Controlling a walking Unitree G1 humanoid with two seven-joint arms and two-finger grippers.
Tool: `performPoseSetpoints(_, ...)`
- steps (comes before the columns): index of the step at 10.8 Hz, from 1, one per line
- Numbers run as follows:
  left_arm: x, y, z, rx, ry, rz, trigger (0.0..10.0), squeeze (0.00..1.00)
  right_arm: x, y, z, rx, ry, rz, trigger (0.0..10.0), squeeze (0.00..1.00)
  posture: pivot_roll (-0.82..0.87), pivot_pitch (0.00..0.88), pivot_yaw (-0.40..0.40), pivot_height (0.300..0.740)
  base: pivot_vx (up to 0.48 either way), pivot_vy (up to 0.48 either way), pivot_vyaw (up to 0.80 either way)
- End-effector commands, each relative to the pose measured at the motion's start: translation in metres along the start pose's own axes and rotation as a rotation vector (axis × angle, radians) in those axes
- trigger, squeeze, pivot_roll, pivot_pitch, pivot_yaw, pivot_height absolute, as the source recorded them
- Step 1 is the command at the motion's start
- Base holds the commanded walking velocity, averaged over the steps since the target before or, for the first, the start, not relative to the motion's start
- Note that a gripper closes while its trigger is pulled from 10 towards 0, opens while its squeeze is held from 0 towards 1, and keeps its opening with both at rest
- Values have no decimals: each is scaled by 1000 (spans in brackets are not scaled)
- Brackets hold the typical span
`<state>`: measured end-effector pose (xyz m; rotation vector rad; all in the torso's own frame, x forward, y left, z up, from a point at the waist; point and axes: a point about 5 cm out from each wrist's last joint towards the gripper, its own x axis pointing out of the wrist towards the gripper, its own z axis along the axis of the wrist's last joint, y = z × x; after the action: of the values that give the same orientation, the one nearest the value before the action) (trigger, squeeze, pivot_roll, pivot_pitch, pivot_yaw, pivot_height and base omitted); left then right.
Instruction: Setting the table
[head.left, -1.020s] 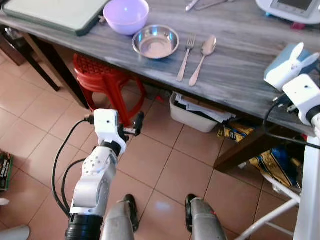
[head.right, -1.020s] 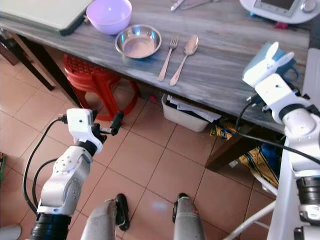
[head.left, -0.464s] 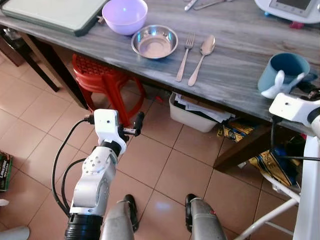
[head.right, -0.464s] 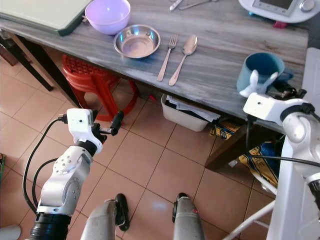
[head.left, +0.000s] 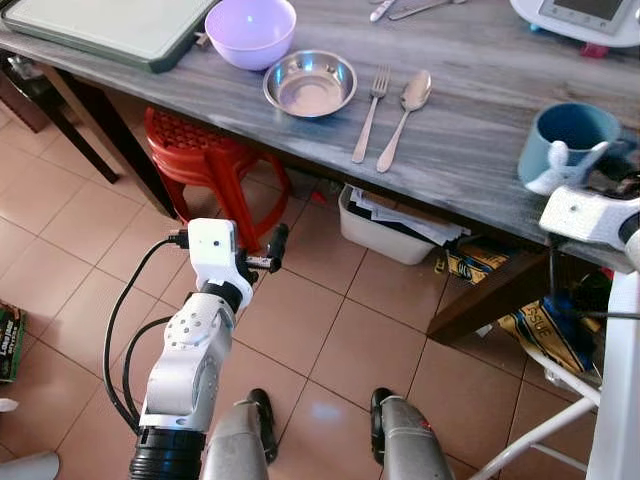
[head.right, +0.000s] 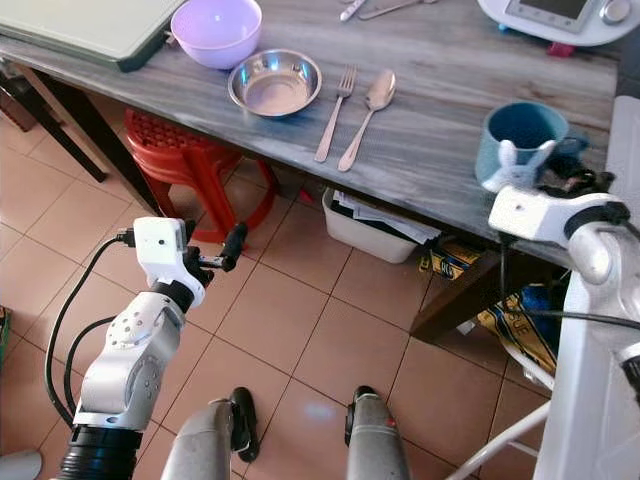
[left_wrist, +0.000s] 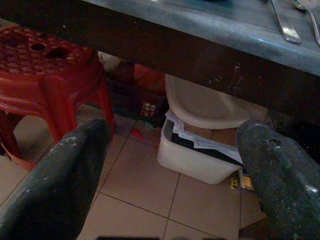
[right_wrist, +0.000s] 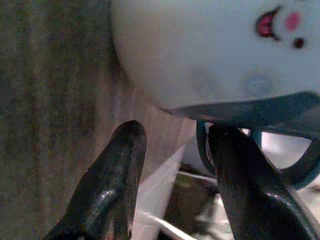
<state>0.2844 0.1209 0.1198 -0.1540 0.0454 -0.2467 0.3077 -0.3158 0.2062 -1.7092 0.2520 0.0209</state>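
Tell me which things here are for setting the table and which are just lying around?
For setting the table: blue bunny mug by the right hand, steel bowl, purple bowl, fork, spoon.

Just lying around: red stool, white bin of papers, green board, white appliance. The left hand hangs open in front of the table.

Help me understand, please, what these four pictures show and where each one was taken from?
This is a walking humanoid robot setting a table. Two pictures come from cameras in its head, looking down; two come from cameras on its wrists. On the grey table lie a purple bowl, a steel bowl, a fork and a spoon. The right claw is at the handle of a blue rabbit mug standing near the table's edge; its fingers are apart, so I cannot say it grips. The left claw is open over the floor, facing a red stool.
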Motion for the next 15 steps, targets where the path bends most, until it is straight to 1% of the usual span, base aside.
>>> performPoseSetpoints(1, -3, 1, -1, 3, 7, 1, 10000, 0, -4, 6, 0, -102, -15, -6, 10000, 0, -112, 261, 54, 740, 0, 0, 0)
performPoseSetpoints(2, -3, 1, -1, 2, 8, 2, 10000, 0, -7, 12, 2, -161, -22, -49, 10000, 0, -115, 262, 54, 740, 0, 0, 0)
performPoseSetpoints(3, -3, 1, -2, 0, 9, 2, 10000, 0, -11, 28, 1, -157, -15, -35, 10000, 0, -115, 263, 54, 740, 0, 0, 0)
performPoseSetpoints(4, -3, 1, -2, -1, 9, 1, 10000, 0, -15, 36, 1, -151, -12, -51, 10000, 0, -114, 265, 55, 740, 0, 0, 0)
performPoseSetpoints(6, -4, 1, -2, -1, 9, -1, 10000, 0, -16, 40, -1, -186, -18, -130, 10000, 0, -111, 266, 59, 740, 0, 0, 0)
performPoseSetpoints(7, -4, 1, -1, -2, 7, -1, 10000, 0, -17, 42, 0, -195, -22, -140, 10000, 0, -108, 262, 59, 740, 0, 0, 0)
performPoseSetpoints(8, -4, 1, -1, -2, 6, -1, 10000, 0, -15, 41, 0, -184, -21, -154, 10000, 0, -108, 262, 59, 740, 0, 0, 0)
performPoseSetpoints(9, -4, 1, -1, -2, 6, -2, 10000, 0, -16, 37, 5, -148, -49, -179, 10000, 0, -105, 261, 60, 740, 0, 0, 0)
performPoseSetpoints(10, -4, 1, -1, -1, 6, -3, 10000, 0, -17, 38, 11, -113, -70, -174, 10000, 0, -105, 260, 60, 740, 0, 0, 0)
performPoseSetpoints(11, -4, 2, 0, -1, 4, -3, 10000, 0, -20, 42, 21, -77, -96, -167, 10000, 0, -105, 259, 59, 740, 0, 0, 0)
performPoseSetpoints(12, -4, 2, 0, -1, 4, -3, 10000, 0, -23, 45, 25, -58, -107, -167, 10000, 0, -107, 257, 58, 740, 0, 0, 0)
performPoseSetpoints(14, -4, 1, 0, -4, 2, -6, 10000, 0, -32, 58, 34, -19, -120, -136, 10000, 0, -109, 257, 58, 740, 0, 0, 0)
performPoseSetpoints(15, -4, 1, 0, -5, 2, -6, 10000, 0, -37, 65, 40, 21, -124, -115, 10000, 0, -111, 257, 59, 740, 0, 0, 0)
